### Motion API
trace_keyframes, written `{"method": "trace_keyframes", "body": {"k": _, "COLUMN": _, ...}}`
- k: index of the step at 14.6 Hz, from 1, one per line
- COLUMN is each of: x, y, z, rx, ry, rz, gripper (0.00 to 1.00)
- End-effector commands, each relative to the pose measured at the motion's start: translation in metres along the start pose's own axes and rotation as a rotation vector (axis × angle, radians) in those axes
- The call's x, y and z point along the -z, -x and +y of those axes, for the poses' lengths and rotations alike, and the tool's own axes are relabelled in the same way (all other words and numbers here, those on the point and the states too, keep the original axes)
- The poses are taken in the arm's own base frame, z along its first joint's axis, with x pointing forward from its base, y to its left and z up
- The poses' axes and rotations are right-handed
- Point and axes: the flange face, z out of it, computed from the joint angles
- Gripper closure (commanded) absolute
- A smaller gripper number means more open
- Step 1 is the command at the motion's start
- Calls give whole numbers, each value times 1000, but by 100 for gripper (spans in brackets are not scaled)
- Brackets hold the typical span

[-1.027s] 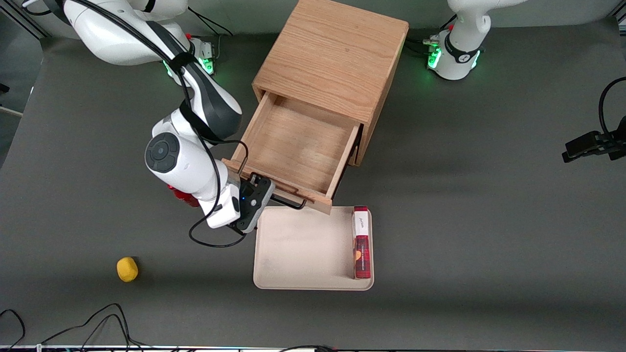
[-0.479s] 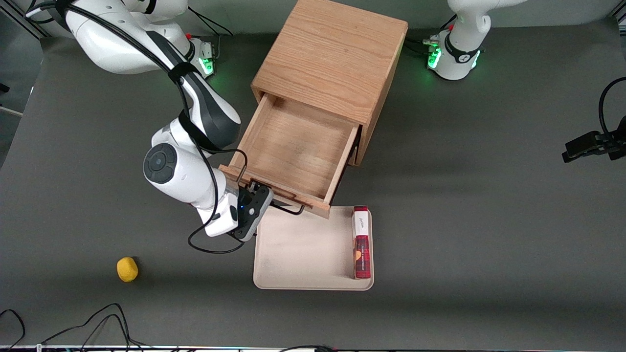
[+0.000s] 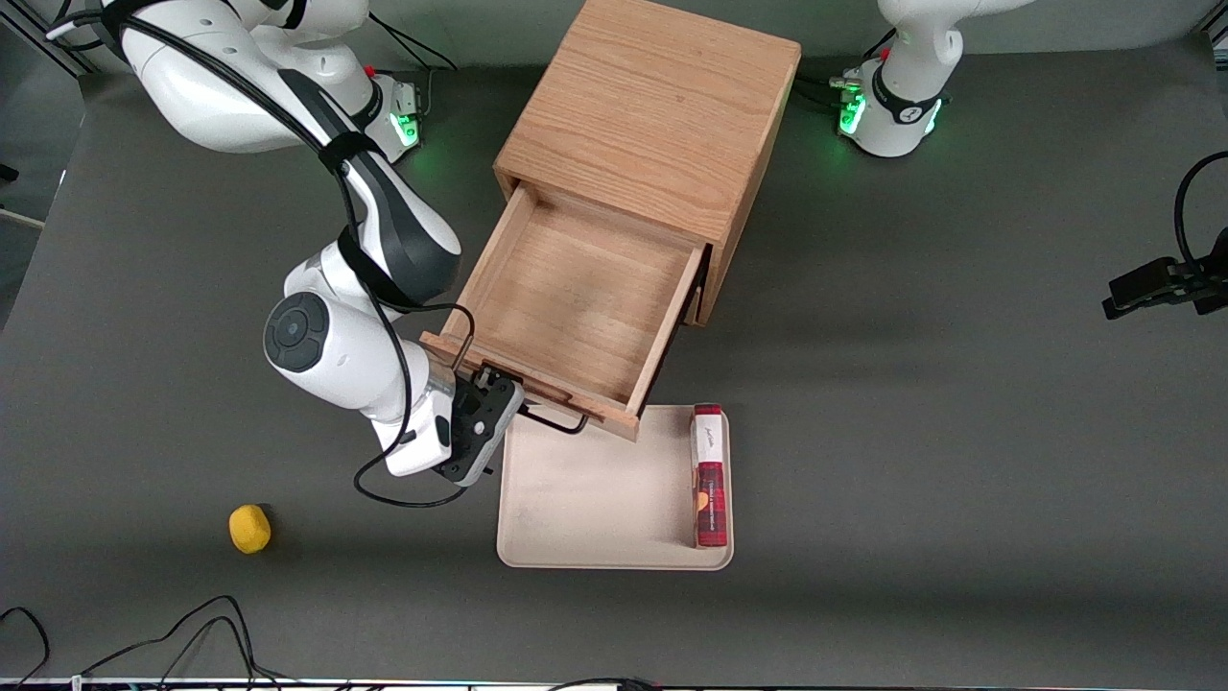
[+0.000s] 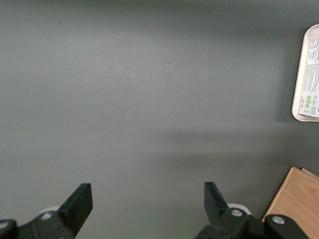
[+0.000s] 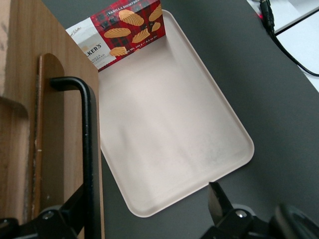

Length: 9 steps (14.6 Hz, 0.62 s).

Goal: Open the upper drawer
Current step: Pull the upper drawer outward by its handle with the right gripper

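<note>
Drawer work is nearly finished: the upper drawer (image 3: 576, 297) stands far out. The gripper (image 3: 508, 408) is beside the handle (image 3: 554, 422) with fingers apart, so you only back away.

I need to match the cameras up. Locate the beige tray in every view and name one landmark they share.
Front view: the tray lies on the table in front of the open upper drawer, nearer the camera, beside the hand.
Right wrist view: the tray is below the drawer's black handle.
Left wrist view: only its rim shows.
Shared landmark: the cookie box on it.
</note>
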Motion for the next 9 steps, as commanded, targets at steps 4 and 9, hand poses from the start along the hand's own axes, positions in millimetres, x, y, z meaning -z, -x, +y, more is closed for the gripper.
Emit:
{"method": "trace_keyframes", "body": {"k": 4, "x": 17, "y": -8, "z": 10, "rx": 2, "ry": 27, "rz": 37, "gripper": 0}}
{"method": "trace_keyframes", "body": {"k": 9, "x": 56, "y": -19, "z": -4, "rx": -47, "ry": 10, "rz": 110, "gripper": 0}}
